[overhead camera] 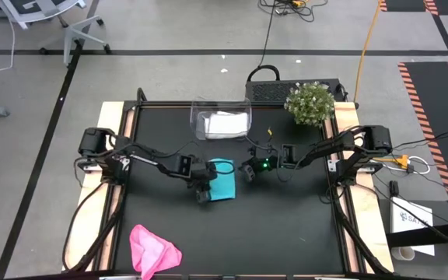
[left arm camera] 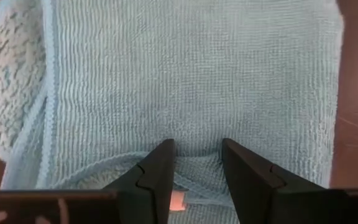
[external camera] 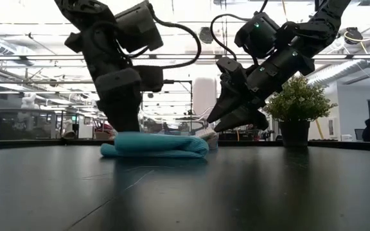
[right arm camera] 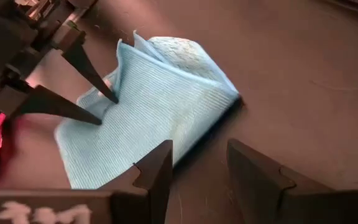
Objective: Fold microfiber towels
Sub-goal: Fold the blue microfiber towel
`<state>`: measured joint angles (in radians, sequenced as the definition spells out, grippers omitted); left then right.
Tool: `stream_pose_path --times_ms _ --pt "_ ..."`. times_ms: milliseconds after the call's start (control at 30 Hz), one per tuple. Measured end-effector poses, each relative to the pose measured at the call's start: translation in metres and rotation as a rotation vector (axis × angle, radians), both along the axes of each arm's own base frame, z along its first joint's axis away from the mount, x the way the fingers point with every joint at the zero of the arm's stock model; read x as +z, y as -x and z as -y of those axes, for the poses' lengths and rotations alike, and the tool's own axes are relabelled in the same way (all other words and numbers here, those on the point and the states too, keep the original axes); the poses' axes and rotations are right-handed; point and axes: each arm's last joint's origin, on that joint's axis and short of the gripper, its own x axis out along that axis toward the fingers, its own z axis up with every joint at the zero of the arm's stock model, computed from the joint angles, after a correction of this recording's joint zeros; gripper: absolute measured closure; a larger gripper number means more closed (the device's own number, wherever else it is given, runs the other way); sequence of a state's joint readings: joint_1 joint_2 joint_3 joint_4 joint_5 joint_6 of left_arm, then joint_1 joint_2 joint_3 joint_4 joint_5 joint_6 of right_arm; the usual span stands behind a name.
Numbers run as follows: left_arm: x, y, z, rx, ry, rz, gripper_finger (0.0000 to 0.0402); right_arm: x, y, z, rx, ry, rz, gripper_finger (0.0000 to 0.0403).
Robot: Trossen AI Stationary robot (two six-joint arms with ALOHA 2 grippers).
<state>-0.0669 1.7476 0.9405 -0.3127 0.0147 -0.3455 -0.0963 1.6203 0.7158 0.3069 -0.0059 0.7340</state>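
Pressing down on the folded teal towel (overhead camera: 223, 183), the left gripper (left arm camera: 196, 163) holds its jaws apart; the right gripper (right arm camera: 199, 163) hovers beside it, jaws released.

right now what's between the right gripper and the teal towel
Nothing: in the right wrist view only bare black table separates the open right gripper from the folded teal towel.

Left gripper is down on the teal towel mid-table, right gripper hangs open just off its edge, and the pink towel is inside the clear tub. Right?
Not quite. The pink towel lies crumpled on the mat at the table's front edge, not in the clear tub; the high view shows it. The rest holds: the left gripper is down on the teal towel, and the right gripper hangs open beside it.
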Motion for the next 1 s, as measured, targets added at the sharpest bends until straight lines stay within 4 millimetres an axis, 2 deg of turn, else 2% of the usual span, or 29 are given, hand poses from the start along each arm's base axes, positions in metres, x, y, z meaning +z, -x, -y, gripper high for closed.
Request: stream_pose_path --times_ms 200,300,400,567,767,900,1000 --pt "0.021 0.007 -0.001 0.026 0.002 -0.001 0.0266 0.0 0.0 -0.001 0.031 -0.001 -0.003 0.0259" --pt "0.034 0.01 -0.002 0.042 -0.012 -0.04 0.0266 0.0 0.0 -0.001 0.032 0.0 -0.005 0.0259" --pt "0.041 0.022 -0.004 0.082 -0.037 -0.133 0.0266 0.001 -0.001 -0.001 0.033 0.002 0.011 0.0259" --pt "0.033 0.029 -0.007 0.199 -0.092 -0.229 0.0266 0.008 -0.006 0.0 0.05 0.034 0.09 0.026" --pt "0.023 0.024 -0.007 0.286 -0.078 -0.24 0.0266 0.011 -0.008 -0.001 0.093 0.031 0.133 0.028" --pt "0.016 0.023 -0.005 0.303 -0.076 -0.265 0.0266 0.013 -0.015 -0.002 0.131 0.02 0.15 0.0305" --pt "0.013 0.024 -0.004 0.296 -0.083 -0.293 0.0266 0.009 -0.031 -0.003 0.209 -0.005 0.149 0.0339"
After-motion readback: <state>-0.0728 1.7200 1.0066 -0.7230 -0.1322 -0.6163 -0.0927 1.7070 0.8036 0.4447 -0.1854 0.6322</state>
